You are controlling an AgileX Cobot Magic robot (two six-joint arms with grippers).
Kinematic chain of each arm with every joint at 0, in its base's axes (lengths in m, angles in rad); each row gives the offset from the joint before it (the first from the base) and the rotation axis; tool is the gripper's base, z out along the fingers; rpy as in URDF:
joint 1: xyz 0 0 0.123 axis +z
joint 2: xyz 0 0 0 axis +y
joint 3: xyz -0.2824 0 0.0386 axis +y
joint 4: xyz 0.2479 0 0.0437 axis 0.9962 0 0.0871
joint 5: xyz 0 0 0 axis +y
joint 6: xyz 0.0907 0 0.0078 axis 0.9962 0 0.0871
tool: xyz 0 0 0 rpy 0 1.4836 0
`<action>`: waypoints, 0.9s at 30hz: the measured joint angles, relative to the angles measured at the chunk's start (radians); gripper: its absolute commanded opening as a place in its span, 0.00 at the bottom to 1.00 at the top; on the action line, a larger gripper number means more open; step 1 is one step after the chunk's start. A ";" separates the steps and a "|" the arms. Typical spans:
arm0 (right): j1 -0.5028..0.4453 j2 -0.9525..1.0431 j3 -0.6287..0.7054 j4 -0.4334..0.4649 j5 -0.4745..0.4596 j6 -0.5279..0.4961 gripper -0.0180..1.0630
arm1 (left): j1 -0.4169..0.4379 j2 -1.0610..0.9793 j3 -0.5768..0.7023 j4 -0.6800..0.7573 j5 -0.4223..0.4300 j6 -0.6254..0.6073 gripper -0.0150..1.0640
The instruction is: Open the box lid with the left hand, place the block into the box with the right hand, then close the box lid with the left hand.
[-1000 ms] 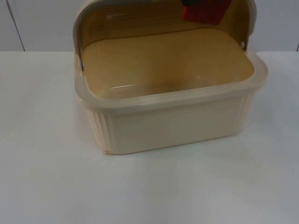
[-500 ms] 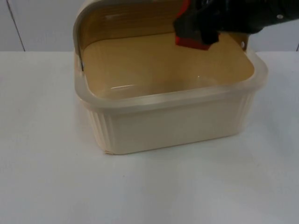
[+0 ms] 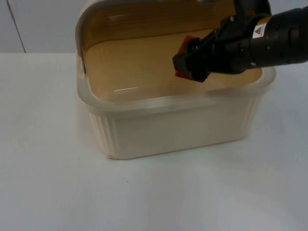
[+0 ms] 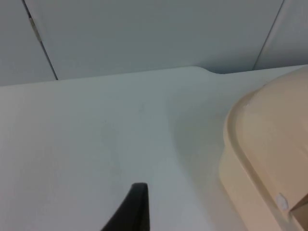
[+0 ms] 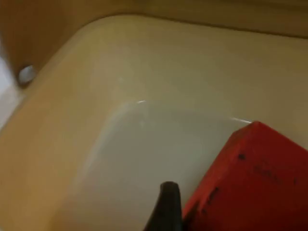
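Reaching in from the right side of the top view, the right gripper (image 3: 188, 62) hangs over the open cream plastic box with ribbed sides (image 3: 178, 127). It is clamped on the small red block (image 3: 183, 73), which peeks out at the tip of the black arm. The block is up in the air inside the box's opening, above the smooth tan floor, and is not resting on it. In the right wrist view the red block (image 5: 255, 183) is big and close, with one black fingertip (image 5: 166, 207) just beside its edge (the block has a few dark scuff marks on it). Below it you can see the pale floor and the rounded inner wall of the box (image 5: 72, 86).

The box's rounded cream lid (image 3: 125, 17) is open. It stands up at the back of the box, in front of the grey partition wall (image 3: 38, 24).

The box sits on the white table top (image 3: 154, 192).

The left arm waits off to the side. In its wrist view one black fingertip (image 4: 132, 209) is over the bare table, and the cream curved side of the box (image 4: 264, 154) is near it. I cannot tell if the left gripper is wide or narrow.
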 measured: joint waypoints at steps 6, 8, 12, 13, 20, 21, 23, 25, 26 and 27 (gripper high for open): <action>-0.034 0.027 0.000 0.013 -0.008 -0.048 0.01 | 0.000 0.000 0.000 0.002 0.002 0.000 0.99; -0.034 0.028 0.000 0.013 -0.015 -0.062 0.01 | 0.000 0.000 0.000 0.002 0.002 0.000 0.99; -0.034 0.031 0.000 0.015 -0.045 -0.083 0.01 | 0.000 0.000 0.000 0.002 0.002 0.000 0.99; -0.034 0.031 0.000 0.015 -0.049 -0.086 0.01 | 0.000 0.000 0.000 0.002 0.002 0.000 0.99; -0.034 0.045 0.000 0.015 -0.062 -0.092 0.01 | 0.000 0.000 0.000 0.002 0.002 0.000 0.99; -0.034 0.053 0.000 0.015 -0.064 -0.092 0.02 | 0.000 0.000 0.000 0.002 0.002 0.000 0.99; -0.034 0.059 0.000 0.023 -0.064 -0.092 0.06 | 0.000 0.000 0.000 0.002 0.002 0.000 0.99; -0.034 0.067 0.000 0.038 -0.064 -0.093 0.10 | 0.000 0.000 0.000 0.002 0.006 0.000 0.99; -0.034 0.070 0.000 0.044 -0.064 -0.093 0.15 | 0.000 0.000 0.000 0.002 0.009 0.000 0.99; -0.034 0.071 0.000 0.052 -0.064 -0.093 0.21 | 0.000 0.000 0.000 0.002 0.009 0.000 0.99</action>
